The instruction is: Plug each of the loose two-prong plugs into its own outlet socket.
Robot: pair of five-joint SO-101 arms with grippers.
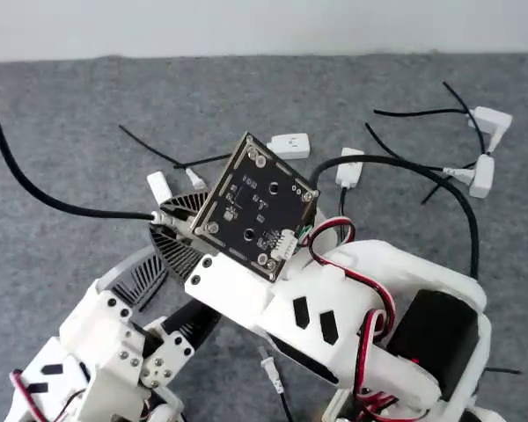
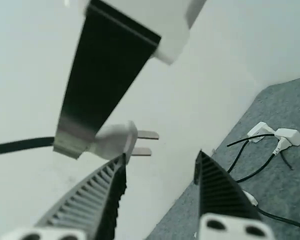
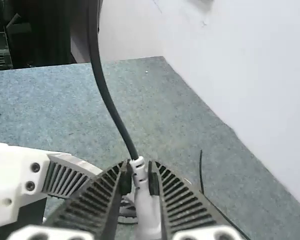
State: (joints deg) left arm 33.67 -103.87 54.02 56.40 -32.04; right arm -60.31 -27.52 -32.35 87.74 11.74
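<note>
High view: loose white two-prong plugs [image 1: 289, 145] lie on the grey carpeted counter [image 1: 70, 79], beyond both tools. Left wrist view: the left tool [image 2: 161, 156] gapes wide and empty, with a white plastic plug [image 2: 119, 141] just off one fingertip, its prongs [image 2: 147, 135] bare. Right wrist view: the right tool [image 3: 138, 172] is clamped on that plug's body beside its black cable [image 3: 107, 95]; the plug is judged light, rigid and slick, best gripped on the body, clear of the prongs.

White two-prong plug [image 2: 117, 140] with silver prongs, on a black cord [image 2: 15, 146]; grey table cover [image 1: 70, 105]. Arm shells [image 1: 352, 308] white, ribbed fingers [image 3: 182, 205] black, circuit board [image 1: 255, 207] black, red wires [image 1: 376, 288] at lower right of the high view.
</note>
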